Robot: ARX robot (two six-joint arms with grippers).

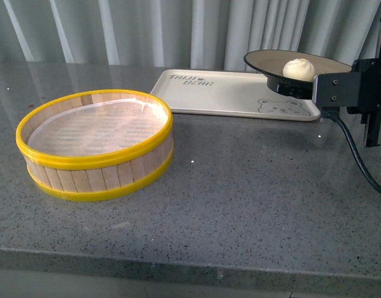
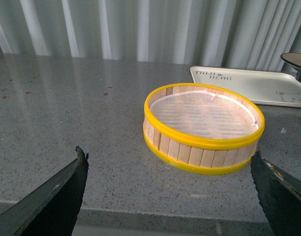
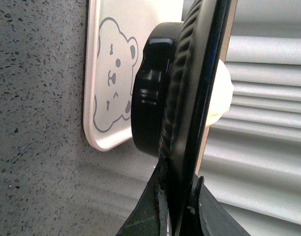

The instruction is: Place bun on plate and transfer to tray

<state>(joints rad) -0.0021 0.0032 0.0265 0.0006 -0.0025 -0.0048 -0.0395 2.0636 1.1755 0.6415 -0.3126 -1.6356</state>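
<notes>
A round wooden steamer basket with yellow rims (image 1: pixel 95 144) stands on the grey speckled stone table (image 1: pixel 240 186), toward the front left. Behind it and to the right, near the table's back edge, lies the flat rectangular cream-white plastic tray (image 1: pixel 221 93). The round shallow beige plate with black rim (image 1: pixel 265 60) sits over the tray's right end, above the bear drawing (image 1: pixel 283 107); whether its foot touches the tray cannot be told. The small round white bun (image 1: pixel 299 69) rests in the plate. The right gripper (image 3: pixel 178 204) clasps the plate's rim from the right side. A pleated pale curtain (image 1: pixel 178 31) hangs behind the table.
</notes>
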